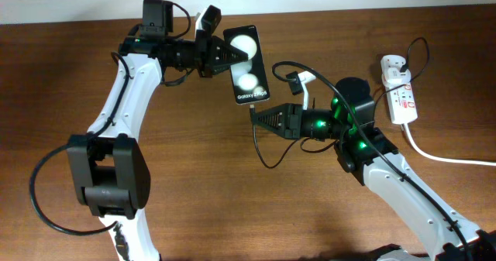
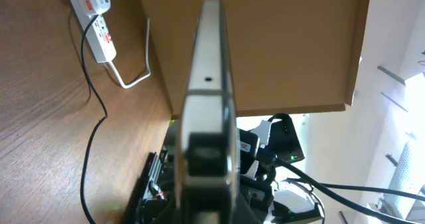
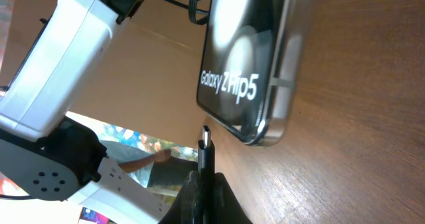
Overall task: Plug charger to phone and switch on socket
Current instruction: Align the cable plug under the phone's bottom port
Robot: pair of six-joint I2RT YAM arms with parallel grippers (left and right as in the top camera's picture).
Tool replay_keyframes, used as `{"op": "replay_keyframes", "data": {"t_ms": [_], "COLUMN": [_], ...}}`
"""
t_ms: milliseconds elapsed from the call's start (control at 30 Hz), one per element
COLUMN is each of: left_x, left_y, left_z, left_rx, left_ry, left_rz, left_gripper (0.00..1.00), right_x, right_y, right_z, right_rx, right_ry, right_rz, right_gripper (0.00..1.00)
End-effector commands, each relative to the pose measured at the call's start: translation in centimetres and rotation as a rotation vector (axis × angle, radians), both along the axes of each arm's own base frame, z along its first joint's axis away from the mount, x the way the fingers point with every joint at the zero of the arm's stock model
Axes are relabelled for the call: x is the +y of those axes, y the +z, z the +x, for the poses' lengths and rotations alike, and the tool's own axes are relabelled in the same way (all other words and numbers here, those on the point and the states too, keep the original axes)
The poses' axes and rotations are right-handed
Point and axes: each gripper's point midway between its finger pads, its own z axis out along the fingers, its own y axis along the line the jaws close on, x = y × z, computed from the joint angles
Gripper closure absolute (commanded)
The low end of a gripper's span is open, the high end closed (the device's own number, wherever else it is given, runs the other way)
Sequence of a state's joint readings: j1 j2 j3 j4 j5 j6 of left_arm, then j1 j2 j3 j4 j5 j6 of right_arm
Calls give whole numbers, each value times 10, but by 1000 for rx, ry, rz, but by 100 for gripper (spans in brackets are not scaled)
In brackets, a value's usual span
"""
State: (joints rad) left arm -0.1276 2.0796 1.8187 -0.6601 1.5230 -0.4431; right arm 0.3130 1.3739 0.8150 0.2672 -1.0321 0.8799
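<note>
The phone [image 1: 248, 63] is a black smartphone with white lettering at its near end, held up above the wooden table. My left gripper [image 1: 225, 56] is shut on its long side; in the left wrist view the phone's edge [image 2: 209, 84] runs straight out from the jaws. My right gripper [image 1: 260, 120] is shut on the charger's black plug tip [image 3: 206, 147], which sits just short of the phone's lettered end [image 3: 229, 84]. The thin black cable [image 1: 267, 156] loops away to the white adapter [image 1: 394, 63] in the socket [image 1: 401, 94], a white power strip at the far right.
The strip's thick white cord [image 1: 442, 156] trails off the right side. The power strip also shows in the left wrist view [image 2: 99, 24]. Both arms crowd the middle of the table. A cardboard wall stands behind the table.
</note>
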Motion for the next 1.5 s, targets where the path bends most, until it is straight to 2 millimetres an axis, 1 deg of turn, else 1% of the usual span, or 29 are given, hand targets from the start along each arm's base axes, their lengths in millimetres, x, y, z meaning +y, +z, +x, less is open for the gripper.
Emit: {"op": "replay_keyframes", "data": {"t_ms": [0, 67, 167, 767, 967, 1033, 1133, 1467], "left_x": [1, 1, 1, 1, -7, -7, -7, -7], "left_y": [21, 21, 21, 20, 21, 20, 21, 19], "left_z": [-7, -6, -6, -7, -11, -11, -11, -8], "left_rx": [-38, -45, -45, -35, -32, -32, -32, -59], "left_ry": [-30, -30, -30, -31, -50, -50, -50, -37], "left_rz": [-45, -46, -46, -45, -45, -45, -45, -31], "left_gripper": [100, 100, 100, 100, 100, 100, 100, 100], "right_x": [1, -1, -8, -9, -9, -11, -17, -17], "right_y": [0, 1, 1, -2, -4, -8, -8, -8], "right_z": [-4, -5, 0, 2, 3, 3, 8, 7], "right_rx": [-14, -19, -18, -16, -10, 15, 19, 20], "right_ry": [37, 46, 29, 12, 4, -3, -21, -17], "right_rz": [7, 10, 12, 0, -4, -13, -13, -12], "right_gripper": [96, 96, 96, 96, 96, 96, 96, 96]}}
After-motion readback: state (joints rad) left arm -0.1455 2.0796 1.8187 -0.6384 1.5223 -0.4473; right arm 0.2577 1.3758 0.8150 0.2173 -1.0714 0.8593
